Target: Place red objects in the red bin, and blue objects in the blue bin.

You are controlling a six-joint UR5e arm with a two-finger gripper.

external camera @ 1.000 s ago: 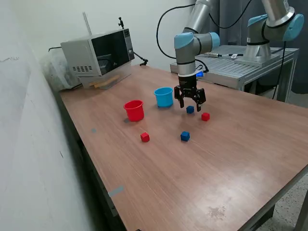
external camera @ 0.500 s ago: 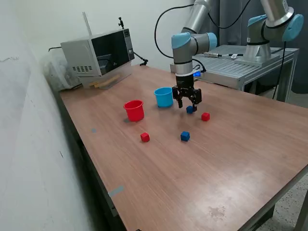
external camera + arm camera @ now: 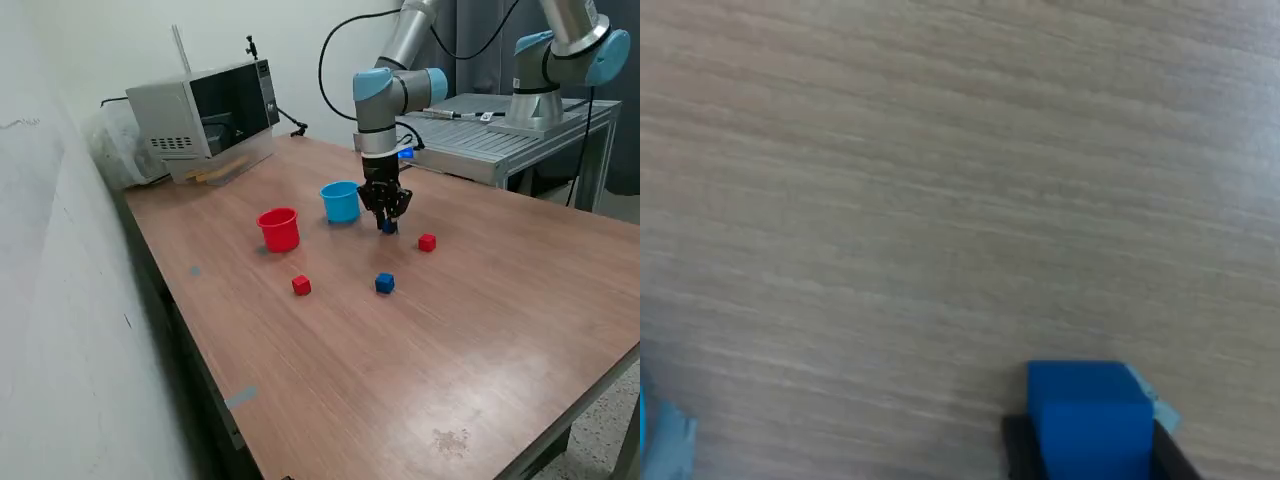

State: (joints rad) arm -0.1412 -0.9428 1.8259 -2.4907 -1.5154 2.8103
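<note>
Cubes and cups are spread over the middle of a long wood-grain desk (image 3: 480, 330), which is the biggest thing in the exterior view. At its far corner stands a grey boxy appliance with a dark door (image 3: 205, 115). The round, tapered red plastic cup (image 3: 279, 229) stands upright, and the matching light blue plastic cup (image 3: 341, 201) stands near it toward the exterior view's right. Just beside the blue cup the black two-finger gripper (image 3: 387, 222) is down at the desk surface, its jaws drawn in narrow around a small dark blue cube (image 3: 1089, 420); the wrist view shows a dark finger at each side of that cube, seemingly touching it, though the picture's bottom edge cuts it off. A second small dark blue cube (image 3: 385, 284) lies nearer the camera, a small red cube (image 3: 427, 242) lies toward the exterior view's right of the gripper, and another small red cube (image 3: 301, 286) lies in front of the red cup.
</note>
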